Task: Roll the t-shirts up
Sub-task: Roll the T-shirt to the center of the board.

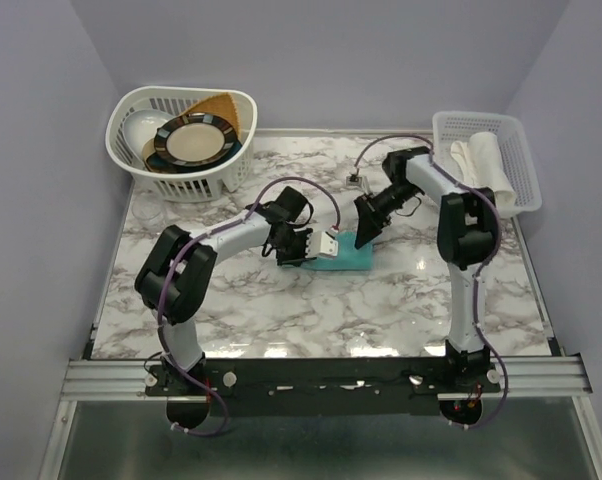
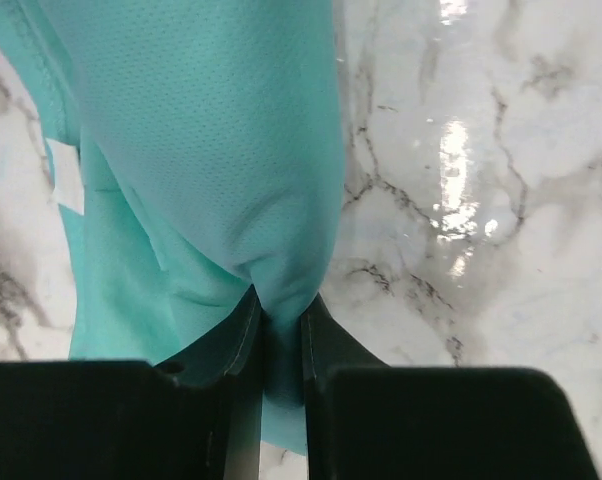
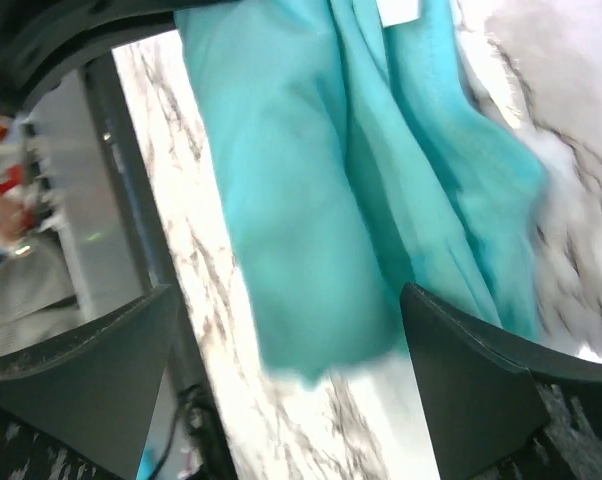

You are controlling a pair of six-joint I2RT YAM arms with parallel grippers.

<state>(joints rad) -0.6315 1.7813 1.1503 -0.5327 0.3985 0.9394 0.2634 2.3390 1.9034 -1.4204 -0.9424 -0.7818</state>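
In the middle of the marble table, the teal t-shirt is lying bunched into a small, narrow bundle. The left hand is pinching a fold of its thin fabric, with the two fingers pressing together on the cloth. The right hand is hovering just over the other end of the bundle, its fingers spread wide and gripping nothing. A small white label is showing on the shirt near a seam, but no writing on it can be read. Farther back on the left, a white basket is holding a dark-rimmed plate. On the far right, a white tray is carrying a folded white cloth.
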